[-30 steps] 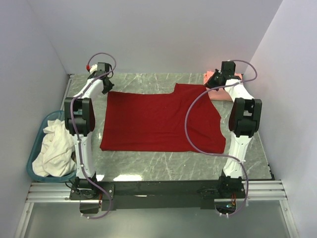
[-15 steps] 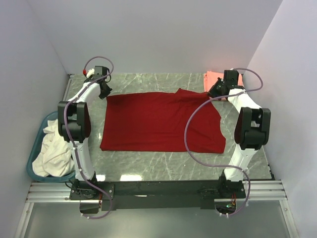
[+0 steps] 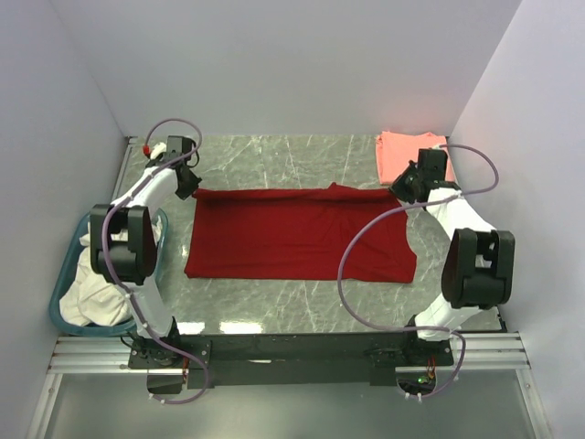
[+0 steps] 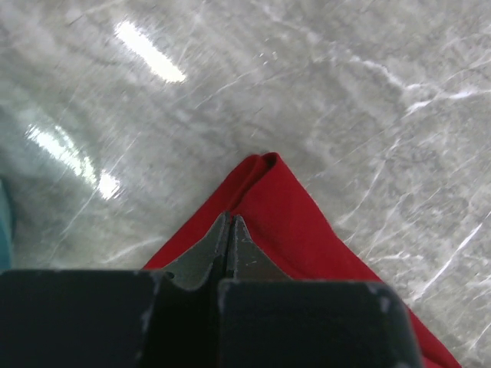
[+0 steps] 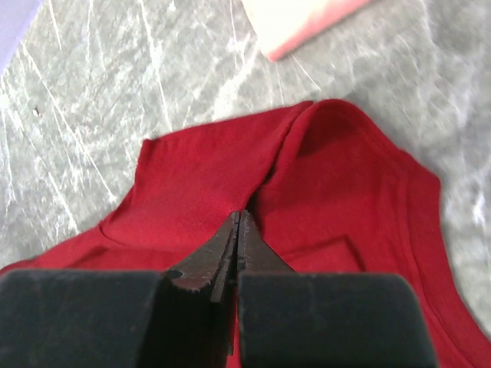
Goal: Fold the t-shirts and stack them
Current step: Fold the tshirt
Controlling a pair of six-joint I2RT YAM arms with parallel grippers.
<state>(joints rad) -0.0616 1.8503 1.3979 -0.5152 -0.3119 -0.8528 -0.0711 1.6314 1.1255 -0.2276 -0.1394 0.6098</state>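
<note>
The deep red t-shirt (image 3: 297,233) lies spread on the marble table, its far edge folding toward the front. My left gripper (image 3: 187,186) is shut on the shirt's far left corner (image 4: 265,192). My right gripper (image 3: 402,183) is shut on the shirt's far right edge by the sleeve (image 5: 307,176). The folded salmon-pink t-shirt (image 3: 409,152) lies at the back right corner; its edge also shows in the right wrist view (image 5: 299,23).
A teal laundry basket (image 3: 66,283) with white cloth (image 3: 101,283) stands on the table at its left front. Walls close in the back and both sides. The arms' base rail (image 3: 292,352) runs along the near edge.
Both grippers have drawn the red shirt's far edge toward the front, so the shirt looks shorter front to back. The salmon-pink shirt, partly hidden before, now shows.
</note>
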